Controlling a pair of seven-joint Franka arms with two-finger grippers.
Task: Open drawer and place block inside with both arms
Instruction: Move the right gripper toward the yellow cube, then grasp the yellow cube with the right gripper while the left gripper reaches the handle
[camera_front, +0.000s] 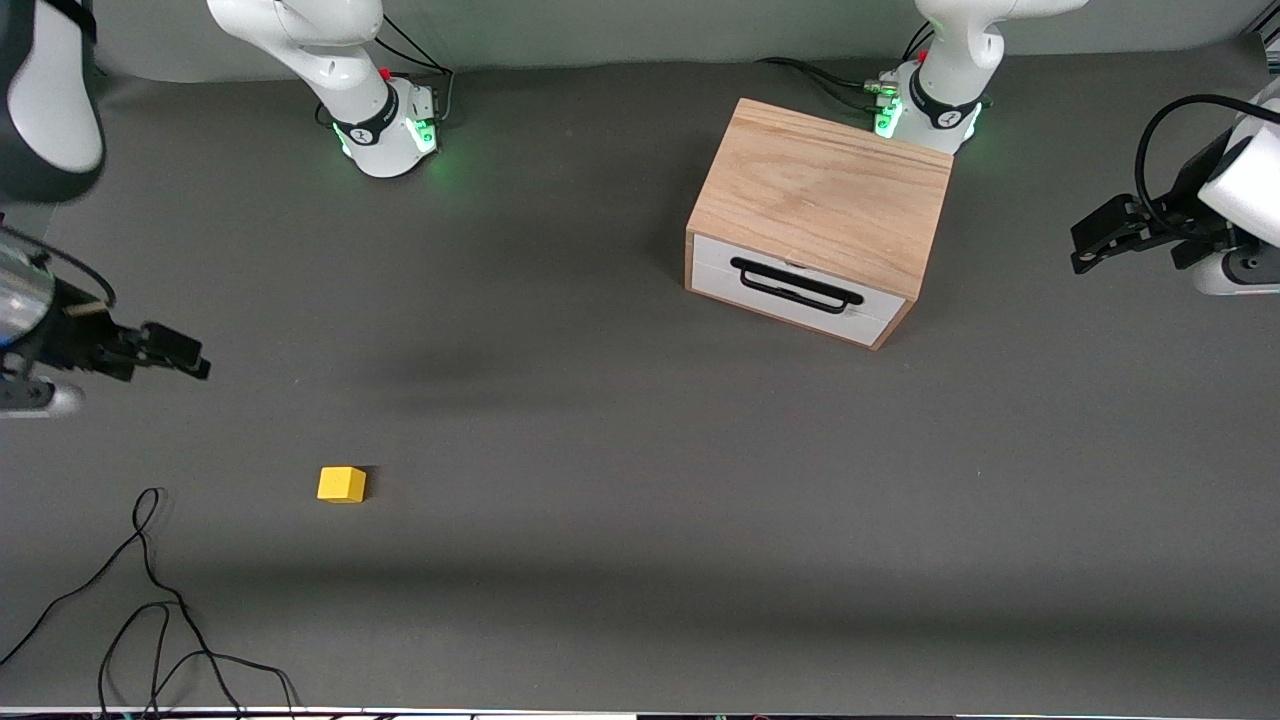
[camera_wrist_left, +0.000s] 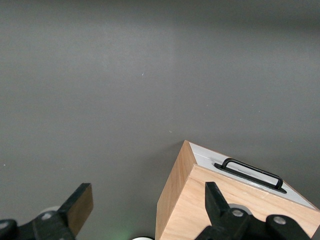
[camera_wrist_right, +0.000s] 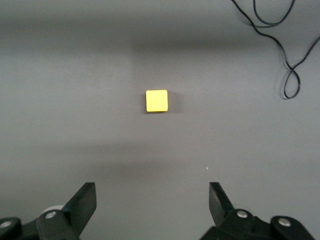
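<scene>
The light wooden cabinet (camera_front: 822, 190) stands toward the left arm's end of the table. Its white drawer (camera_front: 800, 292) is shut, and the black wire handle (camera_front: 796, 284) faces the front camera. The yellow block (camera_front: 342, 485) lies on the grey table toward the right arm's end. My right gripper (camera_front: 185, 358) is open and empty, up over the table at the right arm's end; the block (camera_wrist_right: 156, 101) shows ahead of its fingers (camera_wrist_right: 82, 202). My left gripper (camera_front: 1088, 243) is open and empty over the left arm's end; the cabinet (camera_wrist_left: 200, 210) and handle (camera_wrist_left: 251, 173) show in its wrist view.
Loose black cables (camera_front: 150, 600) lie on the table near the front edge at the right arm's end and also show in the right wrist view (camera_wrist_right: 280, 45). The two green-lit arm bases (camera_front: 385, 130) stand along the back edge; one stands right at the cabinet's back.
</scene>
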